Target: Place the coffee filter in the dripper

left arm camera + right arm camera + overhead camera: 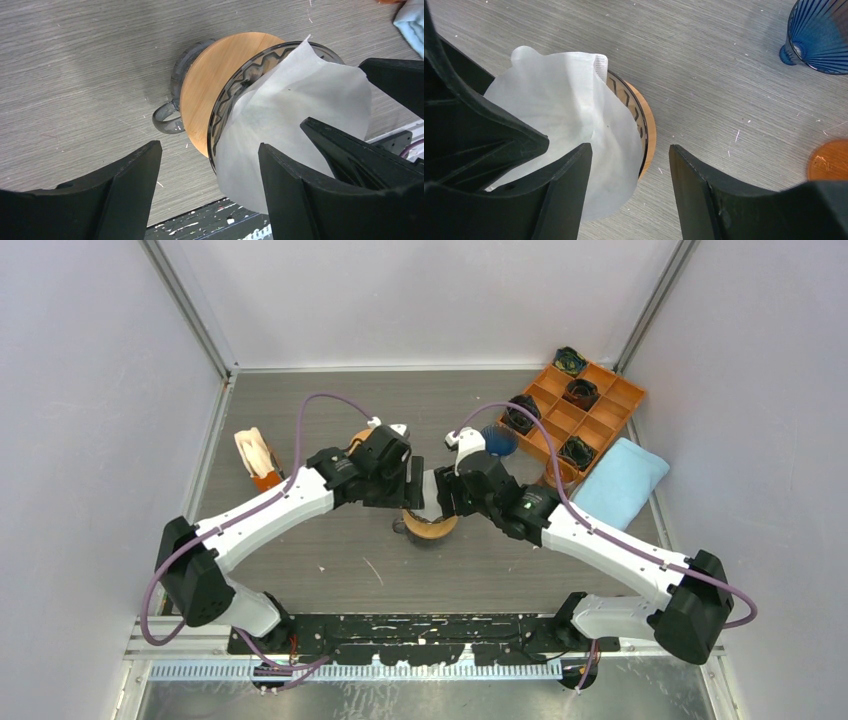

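While I stood by the near edge, a bunch of pale papers [252, 450] sat in a little orange holder far over on the left side of the grey table [340, 565]. Next to that, the left arm [270, 505] reached in toward the middle. The left gripper [210, 150] hung right over the dripper [215, 85], and its two black fingers were spread wide apart, pinching nothing. The dripper stood in the middle of the table. It was dark see-through glass with a wooden ring around it and a small handle [166, 121] on one side. The white coffee filter [300, 110] sat inside the dripper, opened up like a cone, and its top edge poked out above the glass rim. One finger of each gripper was right beside the paper, but I could not tell if they touched it. The right gripper [630, 150] came in from the other side, close to the left one. Its fingers were spread apart too and held nothing. A blue glass dripper [819, 35] stood a little way behind it. Farther right was an orange tray [617, 395] split into boxes, with dark things in some of them. A soft light blue cloth [620, 485] lay just beside the tray, near the right wall.
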`<act>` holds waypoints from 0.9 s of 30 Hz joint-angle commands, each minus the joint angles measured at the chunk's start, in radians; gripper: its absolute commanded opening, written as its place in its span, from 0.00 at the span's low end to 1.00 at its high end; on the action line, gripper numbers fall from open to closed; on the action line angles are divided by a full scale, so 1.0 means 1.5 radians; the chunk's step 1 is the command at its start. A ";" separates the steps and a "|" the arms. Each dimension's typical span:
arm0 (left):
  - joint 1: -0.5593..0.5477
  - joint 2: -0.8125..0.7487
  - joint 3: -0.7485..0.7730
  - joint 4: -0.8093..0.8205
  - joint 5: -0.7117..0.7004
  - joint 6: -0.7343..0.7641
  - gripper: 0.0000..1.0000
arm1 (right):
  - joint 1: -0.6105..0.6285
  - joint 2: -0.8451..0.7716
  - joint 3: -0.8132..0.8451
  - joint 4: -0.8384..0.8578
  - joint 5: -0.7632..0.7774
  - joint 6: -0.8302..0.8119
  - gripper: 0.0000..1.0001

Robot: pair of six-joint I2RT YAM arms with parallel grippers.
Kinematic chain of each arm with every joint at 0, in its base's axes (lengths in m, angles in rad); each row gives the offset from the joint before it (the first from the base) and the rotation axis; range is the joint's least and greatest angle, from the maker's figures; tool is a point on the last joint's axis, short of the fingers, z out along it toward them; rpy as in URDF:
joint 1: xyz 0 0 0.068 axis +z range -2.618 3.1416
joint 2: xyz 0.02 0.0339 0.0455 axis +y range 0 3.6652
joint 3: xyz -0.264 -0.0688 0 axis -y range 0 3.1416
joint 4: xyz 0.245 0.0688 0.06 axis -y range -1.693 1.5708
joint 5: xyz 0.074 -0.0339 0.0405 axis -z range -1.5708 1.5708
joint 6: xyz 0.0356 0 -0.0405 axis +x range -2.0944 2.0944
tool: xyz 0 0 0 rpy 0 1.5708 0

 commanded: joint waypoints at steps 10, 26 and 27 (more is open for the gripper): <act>0.026 -0.020 -0.015 0.045 0.033 -0.008 0.75 | -0.006 0.012 0.038 -0.018 -0.035 0.001 0.69; 0.026 0.000 -0.023 0.053 0.037 -0.006 0.74 | -0.011 0.029 0.049 -0.023 -0.050 -0.011 0.72; 0.026 -0.003 -0.022 0.053 0.038 -0.005 0.75 | -0.011 0.027 0.054 -0.027 -0.050 -0.014 0.74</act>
